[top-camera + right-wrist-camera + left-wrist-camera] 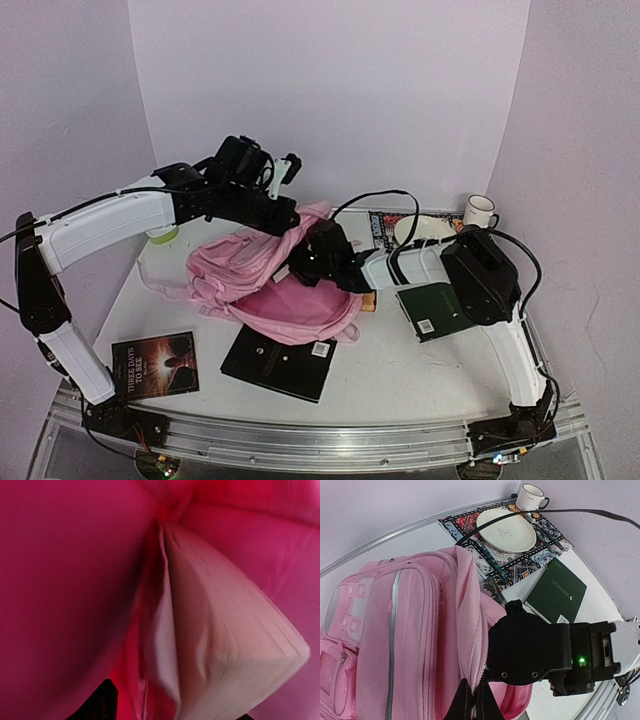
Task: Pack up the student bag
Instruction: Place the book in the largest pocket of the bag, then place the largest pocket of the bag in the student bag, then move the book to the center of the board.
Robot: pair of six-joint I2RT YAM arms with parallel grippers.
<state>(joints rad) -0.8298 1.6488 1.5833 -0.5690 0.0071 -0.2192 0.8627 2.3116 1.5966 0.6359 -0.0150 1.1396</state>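
The left gripper (472, 703) has its jaws pinched tight on a fold of pink fabric at the opening edge of the student bag (405, 630), holding that edge up. The right gripper (312, 262) is pushed inside the bag. Its wrist view shows only pink lining and the pale page edges of a book (225, 645), and I cannot tell how far its jaws are parted or whether they hold the book. The bag lies in the middle of the table (400, 370). At the near left a black book (155, 365) reads "THREE DAYS"; the rest is too small to read. A second black book (280, 362), just near of the bag, and a green book (435, 310) to the right each carry a white barcode sticker. The plate (506, 530) at the far right has a small green mark.
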